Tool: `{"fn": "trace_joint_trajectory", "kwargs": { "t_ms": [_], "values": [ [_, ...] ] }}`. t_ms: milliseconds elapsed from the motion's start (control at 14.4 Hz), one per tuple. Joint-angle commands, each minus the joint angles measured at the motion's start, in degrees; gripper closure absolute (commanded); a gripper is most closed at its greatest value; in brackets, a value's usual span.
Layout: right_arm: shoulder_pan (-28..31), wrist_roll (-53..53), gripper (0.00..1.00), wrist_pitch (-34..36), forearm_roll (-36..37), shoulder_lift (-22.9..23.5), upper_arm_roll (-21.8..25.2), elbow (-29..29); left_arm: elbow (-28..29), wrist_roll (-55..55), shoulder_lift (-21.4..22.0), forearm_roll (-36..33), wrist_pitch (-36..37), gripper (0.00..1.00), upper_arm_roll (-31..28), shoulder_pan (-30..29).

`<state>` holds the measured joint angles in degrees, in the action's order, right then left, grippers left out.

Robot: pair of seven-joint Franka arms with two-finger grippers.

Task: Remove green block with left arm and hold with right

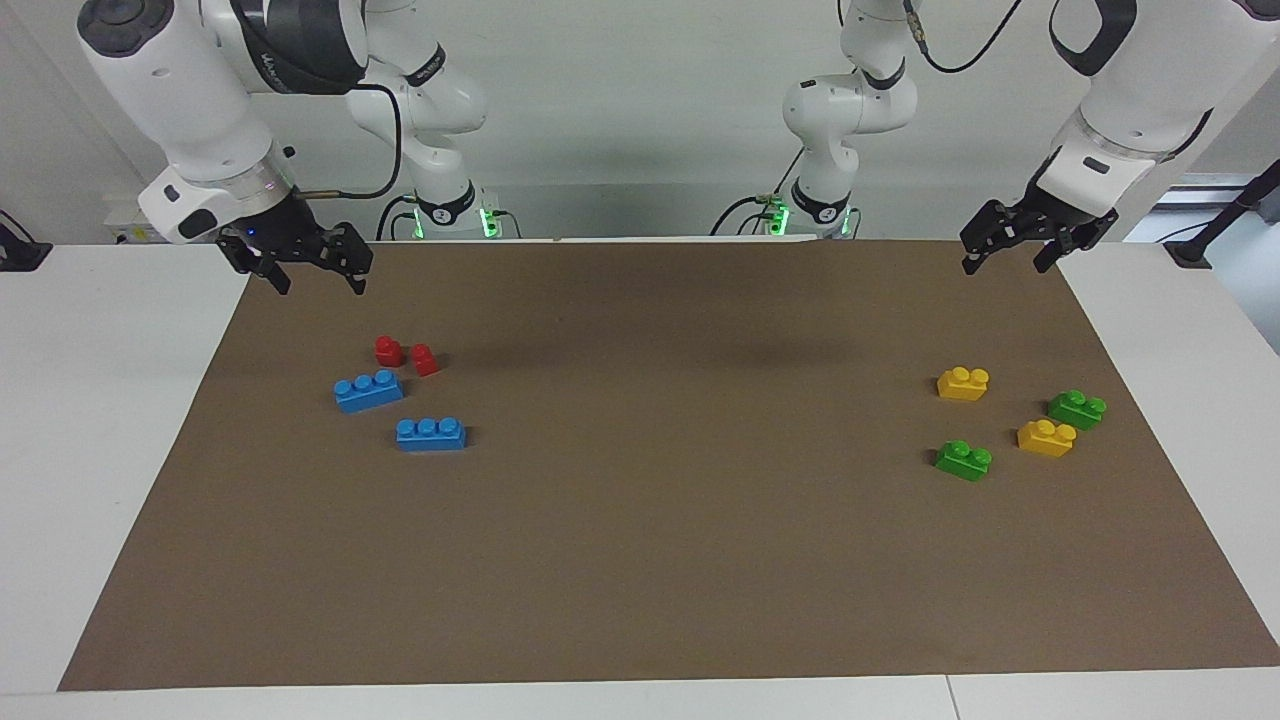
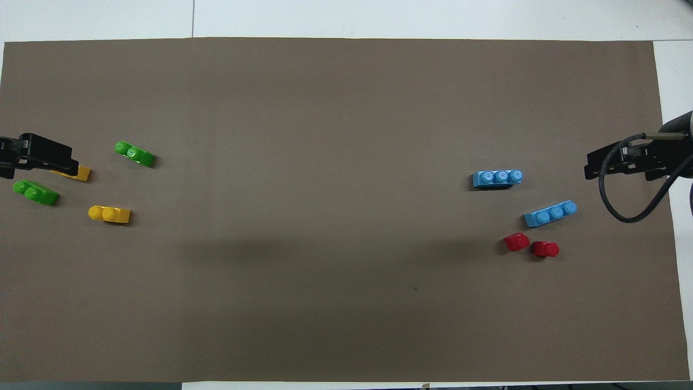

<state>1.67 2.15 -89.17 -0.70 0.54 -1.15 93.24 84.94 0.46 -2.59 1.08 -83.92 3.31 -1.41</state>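
**Left gripper** (image 1: 1005, 255): my fingers (image 1: 972, 262) are spread wide and hold nothing. They hang in the air over the short side of the brown mat (image 1: 640, 560), at the left arm's end of the table (image 1: 110, 420).

**Right gripper** (image 1: 318, 277): fingers spread wide, empty, waiting over the mat's short side at the right arm's end, above the red and blue bricks.

**Green block** (image 1: 964, 460): lies flat on the mat, studs up, at the left arm's end. It is farther from the robots than one yellow brick (image 1: 963, 383) and beside the other yellow brick (image 1: 1046, 437). A second green block (image 1: 1077, 409) lies closer to the table's end, just beside that second yellow brick. Nothing shows which of the two I will go for; the first stands freer.

**Long axis**: the two studs run along the table's length, turned slightly, so the end toward the table's middle sits a little nearer the robots. The overhead view (image 2: 135, 154) agrees.

**Step in hand, as I judge it**: approach. To do it well:
- carry my left fingers out over the block, then descend straight;
- turn the wrist so the fingers close across the short width, on the flat side walls;
- keep clear of the neighbouring yellow brick;
- grip low on one end, leaving the other end free for my right fingers.
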Motion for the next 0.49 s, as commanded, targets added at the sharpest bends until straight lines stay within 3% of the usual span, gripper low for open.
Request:
{"fn": "trace_joint_trajectory", "kwargs": {
  "t_ms": [0, 416],
  "values": [
    [0.7, -1.53, 0.0, 0.05, 1.14, -0.62, -0.52, 0.54, -0.74, 0.33, 0.04, -0.91, -0.1, 0.0, 1.26, -1.23],
    [0.7, -1.53, 0.0, -0.03, 1.14, -0.62, -0.52, 0.54, -0.22, 0.42, 0.04, -0.91, -1.41, 0.0, -0.76, 0.53]
  ]
}}
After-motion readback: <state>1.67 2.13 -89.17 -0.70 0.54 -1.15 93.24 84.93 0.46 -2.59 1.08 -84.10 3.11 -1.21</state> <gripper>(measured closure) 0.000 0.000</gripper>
